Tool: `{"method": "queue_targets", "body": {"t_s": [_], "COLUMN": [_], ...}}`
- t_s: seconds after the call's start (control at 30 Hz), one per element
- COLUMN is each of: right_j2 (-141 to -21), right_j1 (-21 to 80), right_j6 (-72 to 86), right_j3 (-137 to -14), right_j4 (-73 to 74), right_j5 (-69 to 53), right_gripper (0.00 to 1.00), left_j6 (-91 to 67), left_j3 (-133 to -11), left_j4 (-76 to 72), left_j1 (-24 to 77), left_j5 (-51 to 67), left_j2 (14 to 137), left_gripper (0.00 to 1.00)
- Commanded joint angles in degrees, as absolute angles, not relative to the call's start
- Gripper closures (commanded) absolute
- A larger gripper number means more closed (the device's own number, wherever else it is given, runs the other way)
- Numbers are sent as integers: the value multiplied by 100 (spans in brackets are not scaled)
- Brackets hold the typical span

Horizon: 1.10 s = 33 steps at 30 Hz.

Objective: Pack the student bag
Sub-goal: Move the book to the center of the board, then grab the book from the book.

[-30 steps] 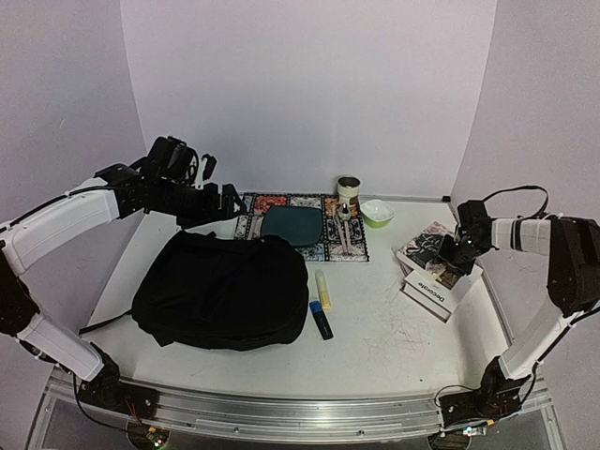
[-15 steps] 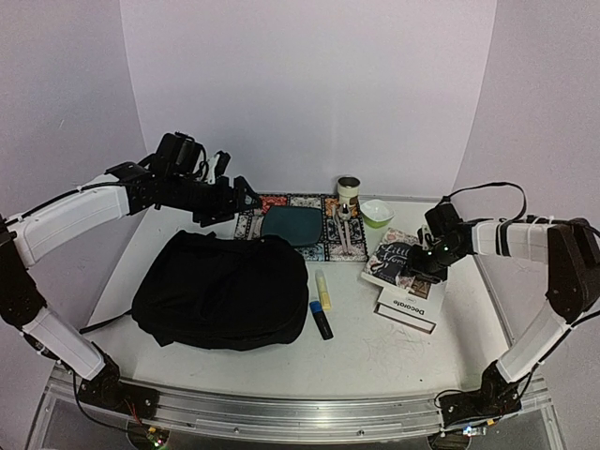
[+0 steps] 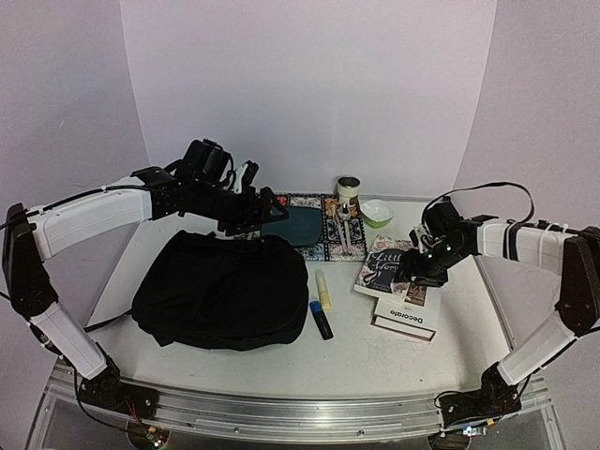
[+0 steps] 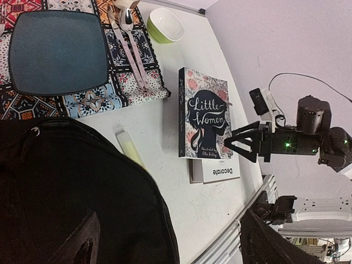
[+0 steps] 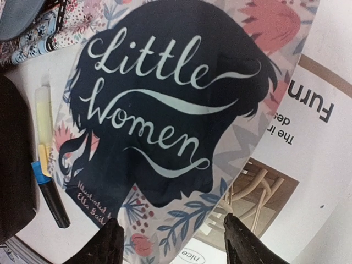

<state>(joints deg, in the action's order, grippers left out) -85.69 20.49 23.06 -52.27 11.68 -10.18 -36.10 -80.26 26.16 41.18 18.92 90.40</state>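
Observation:
The student bag (image 3: 220, 291), a big black backpack, lies unzipped on the left half of the table; its zipper edge shows in the left wrist view (image 4: 66, 192). My left gripper (image 3: 267, 208) hangs open above the bag's far right edge, its fingers (image 4: 82, 242) wide apart with nothing between them. A "Little Women" book (image 3: 380, 267) lies flat, partly on a white "Decorate" book (image 3: 408, 314). My right gripper (image 3: 412, 272) stands open at the book's right edge; in the right wrist view the cover (image 5: 165, 110) fills the frame and its lower corner lies between my fingertips (image 5: 110, 242).
A yellow highlighter (image 3: 322, 289) and a blue-black marker (image 3: 321, 321) lie right of the bag. Behind, a patterned placemat (image 3: 328, 248) holds a dark plate (image 3: 295, 225) and cutlery (image 3: 344, 230). A can (image 3: 349, 187) and a green bowl (image 3: 377, 213) stand at the back.
My right gripper carried the "Little Women" book leftward, along with the white book under it, then widened its jaws. My left arm swung right along the bag's far edge.

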Motion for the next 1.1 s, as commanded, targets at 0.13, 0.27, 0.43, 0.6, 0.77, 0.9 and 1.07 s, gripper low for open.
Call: {"method": "queue_targets", "body": {"t_s": [0.13,0.27,0.43,0.6,0.77,0.9,1.07], "right_j2": [-8568,-8831,-9328,-9932,-10398,-10721,-11119], "right_j1": [1327,946,467,301,124,44,-164], "right_j6": [2078,1971,1834,1680,1565,1518,1449], "right_j3": [-5979,-6267,-6559,-6799,-6851,-6920,-7027], "right_j4": [1323,1134,867,754,543,364,209], "right_j5": [-1599,-1865,-2469,-2843,-3248,-3721,-4322], "right_gripper": [23,20,16,10,6,4,5], "left_j6": [-3639,-3649,-3643,-3665,-3691,-3703,-3763], "left_j3": [-8210,-8066,-7916,-7836,-7776,-7745,-7709], "left_j4": [2381,2382,2382,2382,2391,2391,2399], "left_j1": [4131,4131,4133,4131,4131,4131,4131], "left_j5": [1874,1836,1755,1719,1684,1653,1611], "left_j2": [8930,8789,8597,8479,8367,8314,8297], "left_gripper": [11,11,11,11,11,11,12]}}
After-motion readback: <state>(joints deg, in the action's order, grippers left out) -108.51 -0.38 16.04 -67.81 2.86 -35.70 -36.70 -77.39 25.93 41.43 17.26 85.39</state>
